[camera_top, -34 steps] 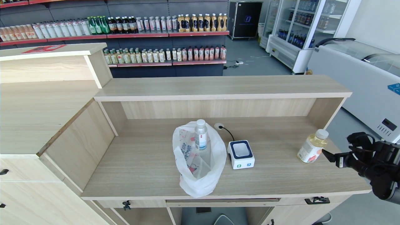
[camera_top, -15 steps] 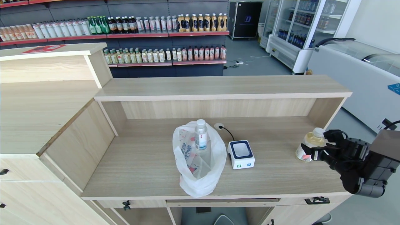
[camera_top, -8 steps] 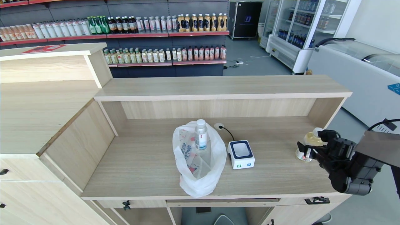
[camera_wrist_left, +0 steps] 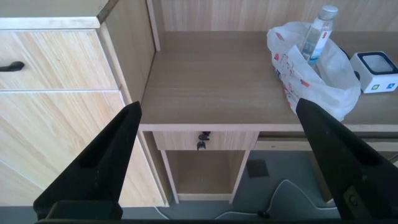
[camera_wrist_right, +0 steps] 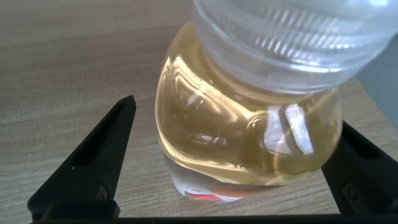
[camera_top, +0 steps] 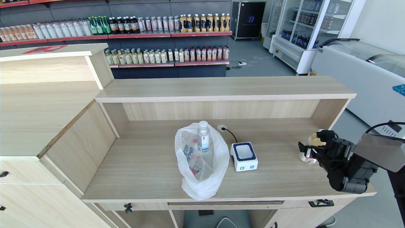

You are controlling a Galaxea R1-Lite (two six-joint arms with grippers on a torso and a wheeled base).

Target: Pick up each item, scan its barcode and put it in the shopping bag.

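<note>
Right now our right end effector (camera_top: 310,142) is spread wide, one finger on each side of the yellow drink bottle (camera_wrist_right: 249,143). The bottle stands near the right end of the worktop (camera_top: 152,164), well apart from the scanner (camera_top: 243,155) and the shopping bag (camera_top: 218,158), while our left end effector (camera_wrist_left: 217,106) hangs released off to the left. We judge an off-centre closure the main risk: one finger meeting the smooth round wall first could tip the bottle or push it toward the nearby edge.
</note>
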